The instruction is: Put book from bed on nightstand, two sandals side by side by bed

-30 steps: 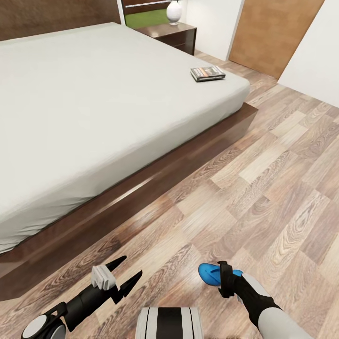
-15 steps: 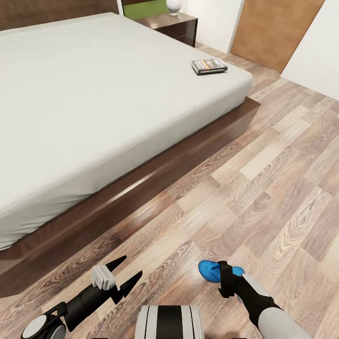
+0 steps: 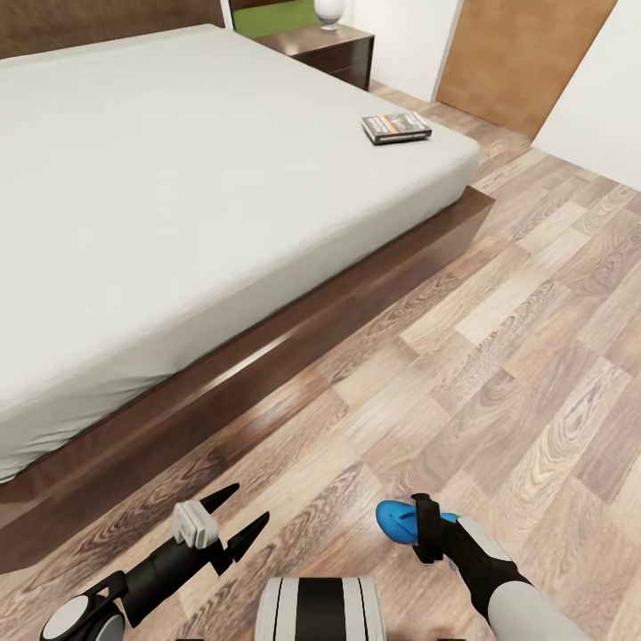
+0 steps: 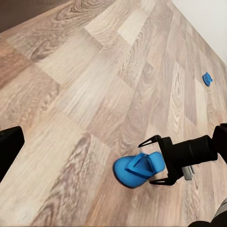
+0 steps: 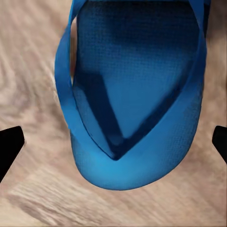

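The book (image 3: 396, 127) lies near the far corner of the bed (image 3: 178, 196). Beyond that corner stands a nightstand (image 3: 334, 49). One blue sandal (image 3: 392, 521) lies on the wood floor a little out from the bed's foot end. My right gripper (image 3: 411, 525) points down over it and is open, with one finger on each side of the sandal (image 5: 137, 85). The left wrist view shows those fingers straddling the sandal. A second sandal (image 4: 206, 78) lies far off on the floor. My left gripper (image 3: 242, 509) hovers open with nothing in it.
A white vase (image 3: 329, 11) stands on the nightstand. A brown door (image 3: 521, 58) is in the far wall, right of the bed. The bed's dark frame (image 3: 294, 338) juts out low along the floor. Open plank floor (image 3: 499, 356) stretches to the right.
The whole picture has shifted slightly, so the camera moved. Both grippers and the sandal keep the same places relative to each other.
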`<state>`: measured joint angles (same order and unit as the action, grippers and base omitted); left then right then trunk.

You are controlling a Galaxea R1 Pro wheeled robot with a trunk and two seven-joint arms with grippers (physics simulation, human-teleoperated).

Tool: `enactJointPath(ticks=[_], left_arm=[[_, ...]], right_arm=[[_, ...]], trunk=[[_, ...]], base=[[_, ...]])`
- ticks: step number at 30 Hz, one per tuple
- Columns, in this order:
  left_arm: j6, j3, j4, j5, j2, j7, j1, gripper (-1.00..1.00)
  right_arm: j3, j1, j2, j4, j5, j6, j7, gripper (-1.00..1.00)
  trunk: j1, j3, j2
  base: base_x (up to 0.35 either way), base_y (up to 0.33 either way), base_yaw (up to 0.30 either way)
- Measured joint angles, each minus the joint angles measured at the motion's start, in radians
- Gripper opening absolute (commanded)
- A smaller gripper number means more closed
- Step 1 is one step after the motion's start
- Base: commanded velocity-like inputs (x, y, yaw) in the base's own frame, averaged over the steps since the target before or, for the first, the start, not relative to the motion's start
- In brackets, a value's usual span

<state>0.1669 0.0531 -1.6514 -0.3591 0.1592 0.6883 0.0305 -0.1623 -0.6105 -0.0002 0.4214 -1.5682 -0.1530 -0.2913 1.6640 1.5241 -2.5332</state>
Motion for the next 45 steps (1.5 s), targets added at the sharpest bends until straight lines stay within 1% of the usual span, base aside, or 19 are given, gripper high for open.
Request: enactJointPath(ticks=[28, 35, 45], left_arm=[[0.001, 0.0, 0.0, 0.0, 0.0, 0.0, 0.0, 1.0], [0.001, 0.0, 0.0, 0.0, -0.001, -0.001, 0.0, 1.0], [0.001, 0.001, 0.0, 0.0, -0.001, -0.002, 0.0, 1.0]], right_arm=[[0.0, 0.0, 0.0, 0.0, 0.0, 0.0, 0.0, 1.0], [0.0, 0.0, 0.0, 0.0, 0.0, 0.0, 0.0, 1.0], [0.0, 0.0, 0.0, 0.0, 0.0, 0.0, 0.0, 1.0]], trunk=[[0.0, 0.0, 0.0], [0.004, 0.027, -0.002], [0.004, 0.027, -0.002]], base=[[0.035, 0.0, 0.0], [0.0, 0.0, 0.0], [0.0, 0.0, 0.0]])
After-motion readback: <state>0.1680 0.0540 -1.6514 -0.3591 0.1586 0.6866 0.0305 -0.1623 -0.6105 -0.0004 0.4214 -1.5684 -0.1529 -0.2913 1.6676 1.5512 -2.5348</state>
